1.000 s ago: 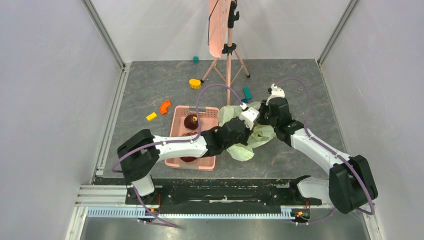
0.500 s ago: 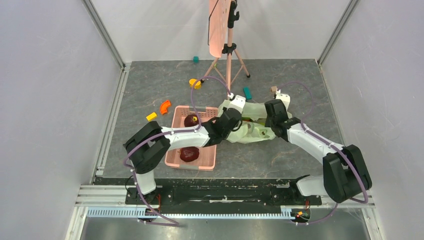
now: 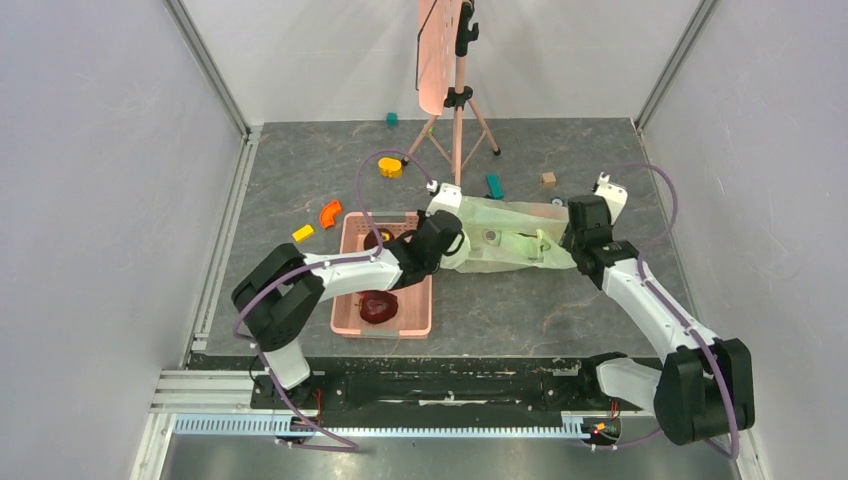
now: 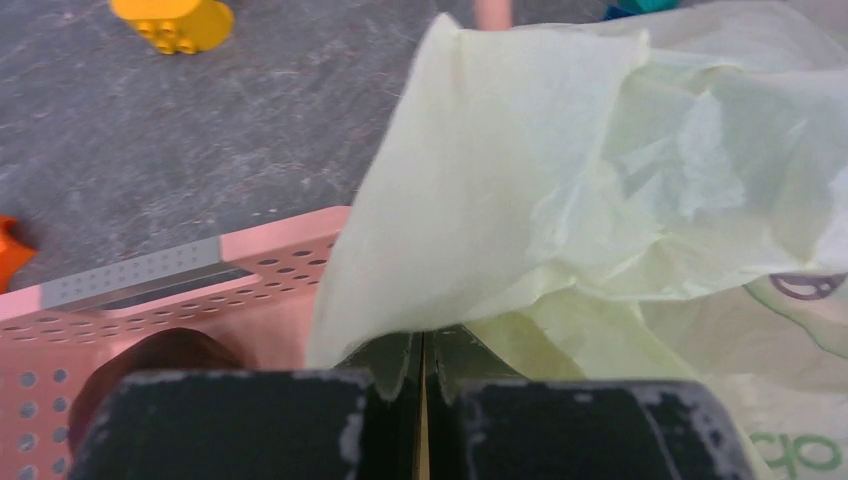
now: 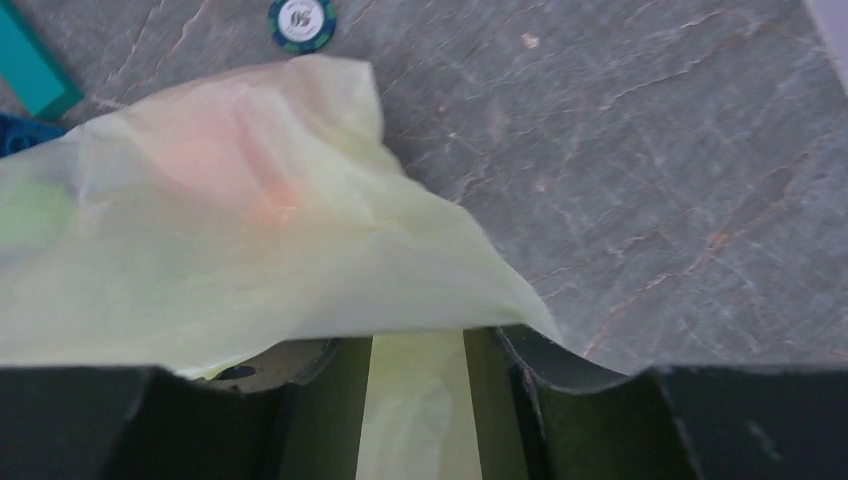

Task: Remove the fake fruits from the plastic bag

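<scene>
Pink basket [image 3: 345, 305] nearest the arms, with two dark maroon fruits [image 3: 378, 307] in it. Just beyond, the plastic bag [image 3: 505, 240] lies stretched on the table between both arms.

Left gripper [image 4: 422, 362]: jaws pressed together on the bag's left edge, over the basket's far rim.

Right gripper [image 5: 418, 352]: jaws spread, film slack between them.

The film looks thin, soft and slippery, weighted only by its contents. Best pinched at an edge fold.

Fake fruits [image 5: 250, 170] are barely readable: an orange-red glow and greenish lumps through the film, number unclear.

Farther off, a yellow block [image 3: 390, 167].
</scene>
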Controlling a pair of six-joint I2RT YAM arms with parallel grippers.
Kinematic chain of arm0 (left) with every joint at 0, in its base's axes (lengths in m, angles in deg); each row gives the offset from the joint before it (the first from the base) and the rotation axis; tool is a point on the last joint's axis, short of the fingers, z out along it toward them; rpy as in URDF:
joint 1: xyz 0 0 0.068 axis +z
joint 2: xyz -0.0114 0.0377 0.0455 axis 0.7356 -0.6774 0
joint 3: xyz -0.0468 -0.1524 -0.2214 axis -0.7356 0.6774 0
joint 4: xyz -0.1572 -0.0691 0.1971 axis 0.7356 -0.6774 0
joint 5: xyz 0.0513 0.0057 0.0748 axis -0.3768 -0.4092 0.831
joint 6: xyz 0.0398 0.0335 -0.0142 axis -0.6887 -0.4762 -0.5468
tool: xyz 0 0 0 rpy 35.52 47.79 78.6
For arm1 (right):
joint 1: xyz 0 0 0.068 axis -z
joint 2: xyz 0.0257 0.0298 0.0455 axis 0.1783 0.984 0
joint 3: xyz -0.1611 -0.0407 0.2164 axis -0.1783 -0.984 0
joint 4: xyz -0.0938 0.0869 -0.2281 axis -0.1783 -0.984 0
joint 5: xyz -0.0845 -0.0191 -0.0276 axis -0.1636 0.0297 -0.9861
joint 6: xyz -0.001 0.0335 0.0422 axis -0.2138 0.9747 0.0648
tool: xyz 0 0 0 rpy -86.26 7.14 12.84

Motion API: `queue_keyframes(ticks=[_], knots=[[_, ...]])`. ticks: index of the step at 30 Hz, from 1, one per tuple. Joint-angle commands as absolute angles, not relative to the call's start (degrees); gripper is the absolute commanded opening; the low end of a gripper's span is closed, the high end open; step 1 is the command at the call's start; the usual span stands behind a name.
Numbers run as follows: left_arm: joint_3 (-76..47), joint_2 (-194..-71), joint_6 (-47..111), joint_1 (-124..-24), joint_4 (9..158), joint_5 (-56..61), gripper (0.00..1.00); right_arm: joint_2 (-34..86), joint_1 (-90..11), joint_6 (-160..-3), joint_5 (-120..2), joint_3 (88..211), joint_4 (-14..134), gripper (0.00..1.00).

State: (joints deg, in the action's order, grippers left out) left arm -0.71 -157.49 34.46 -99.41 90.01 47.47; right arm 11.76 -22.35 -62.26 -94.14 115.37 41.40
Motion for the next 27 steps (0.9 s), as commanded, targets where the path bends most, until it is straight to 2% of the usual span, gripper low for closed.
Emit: queue_keyframes(ticks=[1, 6, 11, 16, 19, 21, 27], knots=[[1.5, -152.7, 34.9, -97.1, 89.2, 53.5, 0.02, 8.4, -19.2, -62.9, -97.9, 114.9, 39.6, 0.42], [3.7, -150.7, 34.3, -97.0, 91.2, 49.3, 0.02, 6.2, -17.0, -63.2, -95.5, 114.1, 40.0, 0.42], [4.1, -147.8, 33.8, -97.5, 93.9, 37.7, 0.02, 0.3, -17.0, -67.8, -82.4, 112.3, 47.7, 0.4], [3.3, -141.1, 34.8, -97.6, 90.4, 32.5, 0.06, -6.7, -17.0, -69.5, -74.1, 113.7, 51.0, 0.44], [0.8, -136.5, 34.9, -97.6, 83.3, 31.5, 0.18, -7.9, -17.0, -70.5, -71.4, 116.4, 49.7, 0.46], [-1.5, -134.5, 35.0, -97.6, 76.8, 32.3, 0.3, -7.9, -17.0, -70.6, -70.2, 117.9, 48.5, 0.46], [-4.6, -127.2, 34.1, -97.5, 65.5, 33.9, 0.46, -8.3, -17.0, -71.9, -61.7, 118.5, 49.9, 0.47]])
